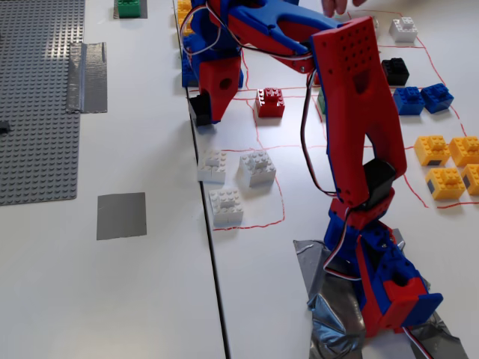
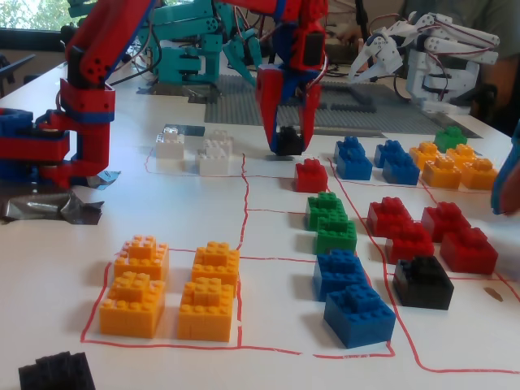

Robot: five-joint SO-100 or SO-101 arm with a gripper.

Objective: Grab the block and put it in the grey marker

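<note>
My red and blue gripper [image 1: 203,112] is shut on a small black block [image 1: 200,109] at the seam between the two tables, just left of the red brick [image 1: 269,102]. In the other fixed view the gripper [image 2: 286,146] points straight down, with the black block [image 2: 286,140] between its fingers, low over the table. The grey marker [image 1: 121,215], a flat square tape patch, lies bare on the left table, below and left of the gripper. It shows behind the white bricks in the other fixed view [image 2: 185,130].
Three white bricks [image 1: 226,206] lie between the gripper and the arm's base [image 1: 389,292]. A large grey baseplate [image 1: 37,112] and a shiny tape strip [image 1: 88,77] lie at far left. Another black brick [image 1: 395,71] and blue, yellow and green bricks fill the right. A person's hand [image 1: 340,6] is at the top edge.
</note>
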